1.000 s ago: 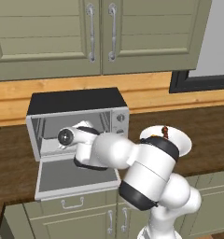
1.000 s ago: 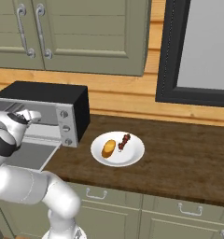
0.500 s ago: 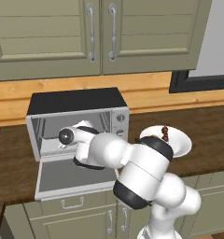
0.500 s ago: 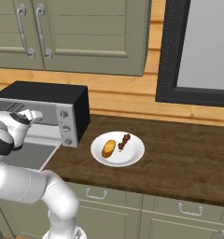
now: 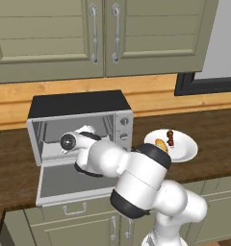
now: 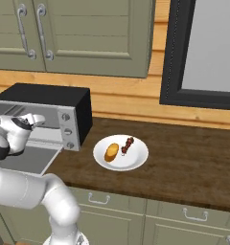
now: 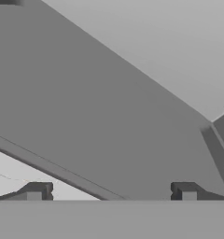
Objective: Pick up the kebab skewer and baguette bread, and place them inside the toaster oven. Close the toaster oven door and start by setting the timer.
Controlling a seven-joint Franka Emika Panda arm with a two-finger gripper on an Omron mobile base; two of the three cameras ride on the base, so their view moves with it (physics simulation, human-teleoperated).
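Two foods waiting, oven open.
Toaster oven [image 5: 79,108] around fingers [image 7: 111,191], spread wide and empty; toaster oven door [image 5: 69,181] dropped flat below; white plate [image 6: 136,160] well right holding stiff, light baguette bread [image 6: 111,152], graspable mid-loaf, and slim kebab skewer [image 6: 127,145], probably slippery, best pinched across chunks.

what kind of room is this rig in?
A rendered home kitchen, most likely: a toaster oven with its door dropped open on a dark wooden counter, a white plate of food beside it, green wall cabinets above.
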